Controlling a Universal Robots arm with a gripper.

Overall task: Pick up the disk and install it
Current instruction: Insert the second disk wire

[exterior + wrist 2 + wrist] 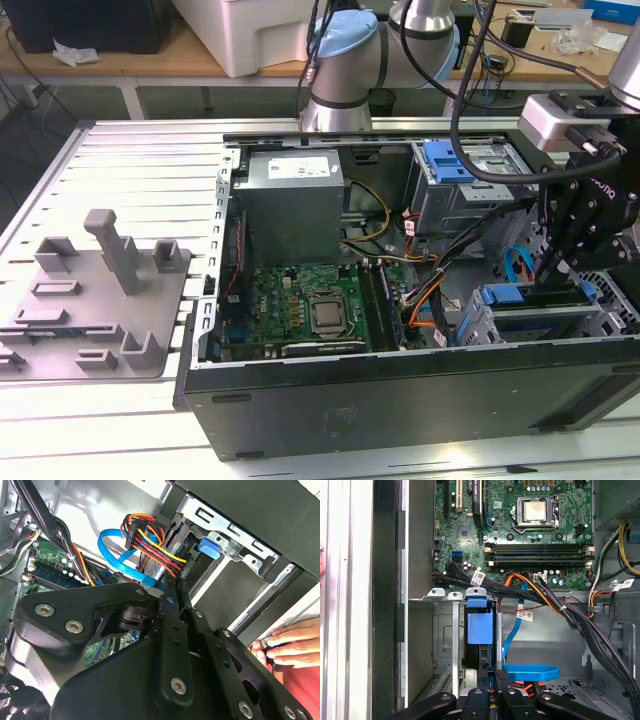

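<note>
Disk [480,625] sits edge-on in the drive cage [445,630] slot, blue bracket showing, at the near corner of the PC case [400,400] on the exterior view's right. Gripper [493,672] right above it, fingers pinched on the disk's end. Person's hands away from the case.

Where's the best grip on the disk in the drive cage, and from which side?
Pinch the disk across its thin blue-bracketed edge, coming straight in through the open side of the case. It stands on edge in the cage, so the metal walls cover its flat faces and leave that narrow edge exposed. Probably keep clear of the cables alongside.
</note>
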